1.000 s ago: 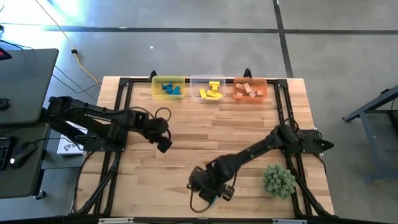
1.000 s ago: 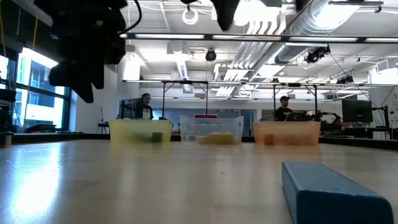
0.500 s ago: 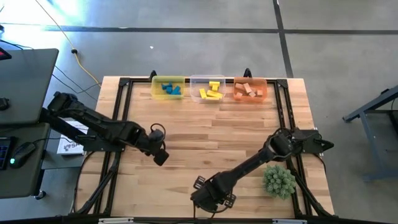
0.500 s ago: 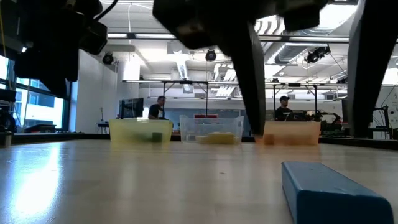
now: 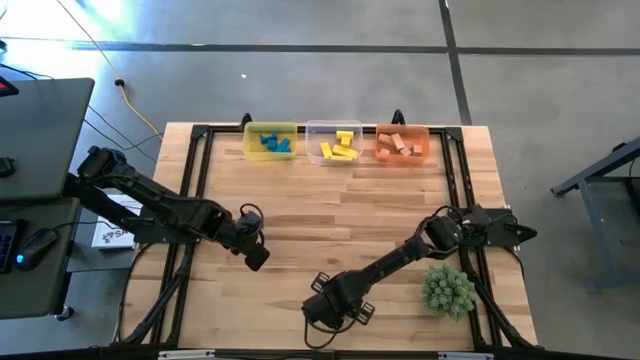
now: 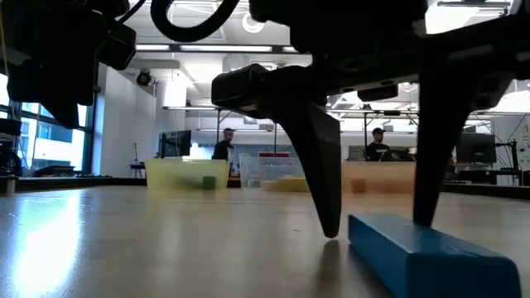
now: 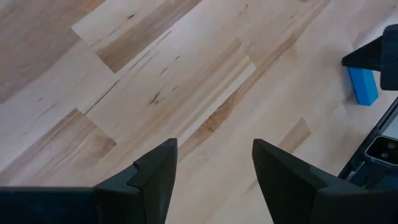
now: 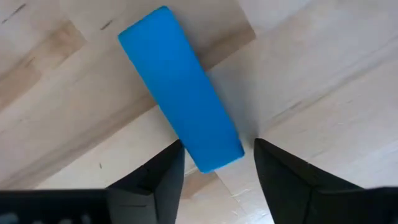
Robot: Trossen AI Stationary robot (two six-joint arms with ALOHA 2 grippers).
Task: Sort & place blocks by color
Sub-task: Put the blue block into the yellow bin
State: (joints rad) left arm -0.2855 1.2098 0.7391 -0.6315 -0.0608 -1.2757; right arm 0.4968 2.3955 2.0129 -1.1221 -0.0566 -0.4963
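A blue block (image 8: pixel 180 93), a short bar, lies flat on the table near its front edge. My right gripper (image 8: pixel 217 180) points straight down over one end of it, open, one finger on each side of that end (image 6: pixel 377 228). In the high view the gripper (image 5: pixel 335 310) hides the bar. My left gripper (image 7: pixel 214 155) hangs open above bare wood left of the middle (image 5: pixel 255 255). At the far edge, blue blocks (image 5: pixel 272 143) lie in a yellow bin, yellow blocks (image 5: pixel 340 148) in a clear bin, and tan blocks (image 5: pixel 400 145) in an orange bin. My right gripper comes from above with its fingers (image 8: pixel 165 171) astride the bar's end (image 8: pixel 217 152), lying slantwise across it. The bar rests flat on the table. Whether either finger touches the bar's side, I cannot tell.
A spiky green plant ball (image 5: pixel 448 290) sits at the front right, close to the right arm. The three bins stand in a row along the far edge (image 5: pixel 338 130). Bare wood lies open across the table's middle. People show in the room beyond.
My right gripper has come down near the table's front edge until its fingers reach table height at the blue bar's end. The bar's far end has shifted a little sideways. My left gripper has swung toward the near edge, staying open.
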